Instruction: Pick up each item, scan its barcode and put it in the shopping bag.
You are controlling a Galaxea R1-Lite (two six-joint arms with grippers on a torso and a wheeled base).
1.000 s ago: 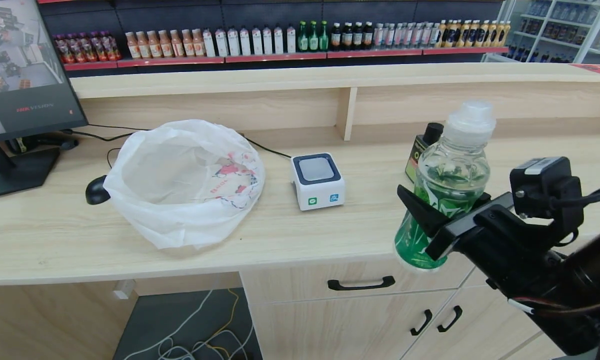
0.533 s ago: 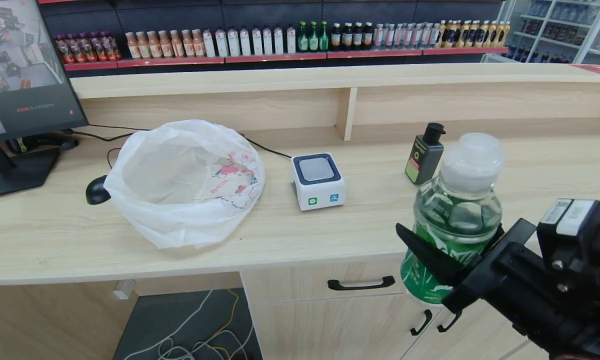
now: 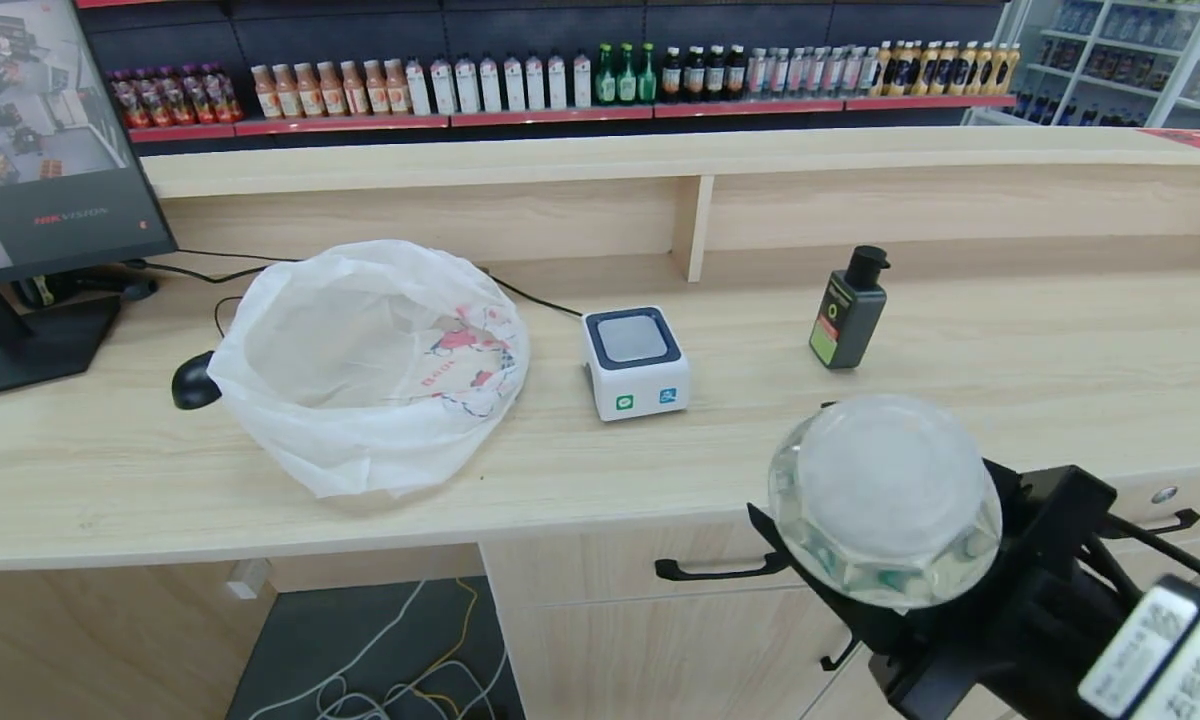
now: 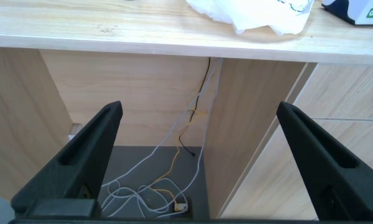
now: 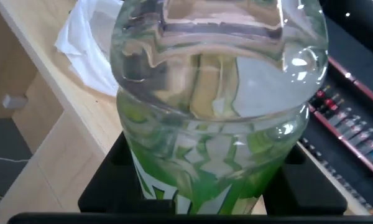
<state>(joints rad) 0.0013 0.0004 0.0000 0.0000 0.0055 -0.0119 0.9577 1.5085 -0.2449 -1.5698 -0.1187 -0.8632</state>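
My right gripper [image 3: 890, 590] is shut on a clear drink bottle [image 3: 885, 497] with a green label, held in front of the counter's edge with its white cap tipped toward the camera. The right wrist view has the same bottle [image 5: 217, 124] close up between the jaws. On the counter stand the white barcode scanner [image 3: 634, 361], a white plastic shopping bag [image 3: 370, 360] with its mouth open to the scanner's left, and a small dark pump bottle [image 3: 848, 308] to the right. My left gripper [image 4: 199, 162] hangs open below the counter, facing the cabinet gap.
A monitor [image 3: 40, 150] and a black mouse [image 3: 192, 382] sit at the counter's left end, with cables behind the bag. Drawers with black handles [image 3: 720, 570] lie under the counter. Loose wires [image 4: 168, 180] hang in the gap below. A raised shelf runs along the back.
The right arm has drawn back and down toward me with the bottle, tipping it so the cap faces the camera. The pump bottle behind it has come into full view.
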